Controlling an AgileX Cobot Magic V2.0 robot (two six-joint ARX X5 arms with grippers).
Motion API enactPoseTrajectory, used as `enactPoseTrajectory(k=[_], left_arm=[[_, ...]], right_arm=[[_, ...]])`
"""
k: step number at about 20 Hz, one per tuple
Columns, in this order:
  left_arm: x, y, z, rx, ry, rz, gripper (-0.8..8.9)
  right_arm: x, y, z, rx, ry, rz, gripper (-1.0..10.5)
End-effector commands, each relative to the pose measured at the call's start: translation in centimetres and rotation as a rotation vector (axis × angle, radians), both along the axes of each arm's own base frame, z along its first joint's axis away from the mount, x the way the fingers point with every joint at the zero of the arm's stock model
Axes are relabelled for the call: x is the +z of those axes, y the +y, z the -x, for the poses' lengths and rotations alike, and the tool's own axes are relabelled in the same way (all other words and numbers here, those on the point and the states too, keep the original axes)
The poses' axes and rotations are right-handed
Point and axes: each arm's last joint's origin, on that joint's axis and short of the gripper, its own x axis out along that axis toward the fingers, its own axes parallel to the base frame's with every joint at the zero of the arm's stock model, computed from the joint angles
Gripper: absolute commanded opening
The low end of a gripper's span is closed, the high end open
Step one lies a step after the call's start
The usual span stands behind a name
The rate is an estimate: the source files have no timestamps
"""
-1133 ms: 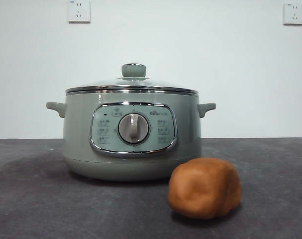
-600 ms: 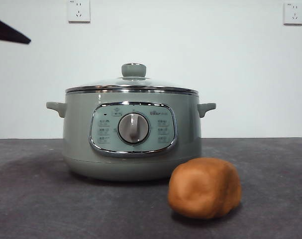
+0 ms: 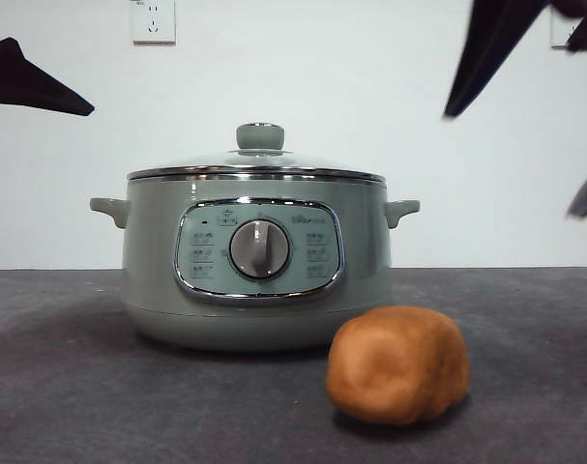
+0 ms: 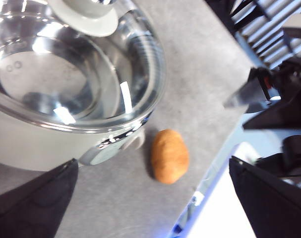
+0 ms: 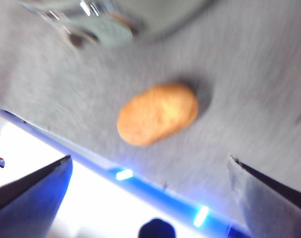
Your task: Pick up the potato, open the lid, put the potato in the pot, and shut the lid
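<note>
The potato (image 3: pixel 397 365) lay on the grey bench (image 3: pixel 61 387), near its front edge, at about 4 o'clock from the pot (image 3: pixel 254 261), apart from it with bare surface around. The lid (image 3: pixel 257 162) sat closed on the pot. The right end effector (image 5: pixel 150 163) hung above the potato, jaws spread wide, empty. The left end effector (image 4: pixel 155 171) hovered to the left of the pot, likewise wide open, gripping nothing.
</note>
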Motion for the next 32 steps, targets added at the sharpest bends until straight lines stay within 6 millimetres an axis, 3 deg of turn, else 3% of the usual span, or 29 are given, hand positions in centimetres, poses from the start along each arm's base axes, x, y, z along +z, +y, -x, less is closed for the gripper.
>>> enactPoseTrajectory(k=[1, 4, 10, 19, 24, 27, 30, 32], left_arm=[[0.0, -0.3, 0.0, -0.006, -0.015, -0.026, 8.21], [-0.1, -0.6, 0.1, -0.002, -0.020, -0.045, 8.21], [-0.1, -1.0, 0.2, -0.023, -0.021, -0.045, 8.21], [-0.1, -1.2, 0.3, -0.035, -0.022, -0.046, 8.21], [-0.1, -1.2, 0.3, -0.045, -0.036, -0.052, 8.21], [-0.1, -1.2, 0.3, -0.050, -0.040, -0.056, 8.21], [-0.3, -1.2, 0.5, -0.065, -0.035, -0.073, 8.21], [-0.3, -1.1, 0.6, -0.075, -0.038, -0.082, 8.21]], right_arm=[[-1.2, 1.6, -0.2, -0.109, 0.131, 0.034, 8.5], [-2.8, 3.4, -0.6, -0.160, 0.179, 0.120, 8.5], [-4.8, 5.9, -2.0, -0.240, 0.221, 0.090, 8.5], [-8.1, 7.5, -3.7, -0.373, 0.293, 0.126, 8.5], [-9.4, 8.2, -3.7, -0.393, 0.290, 0.191, 8.3], [-9.9, 8.4, -3.7, -0.388, 0.297, 0.205, 5.7], [-9.9, 8.6, -3.7, -0.364, 0.281, 0.199, 0.5], [-9.9, 8.6, -3.6, -0.358, 0.283, 0.197, 0.0]])
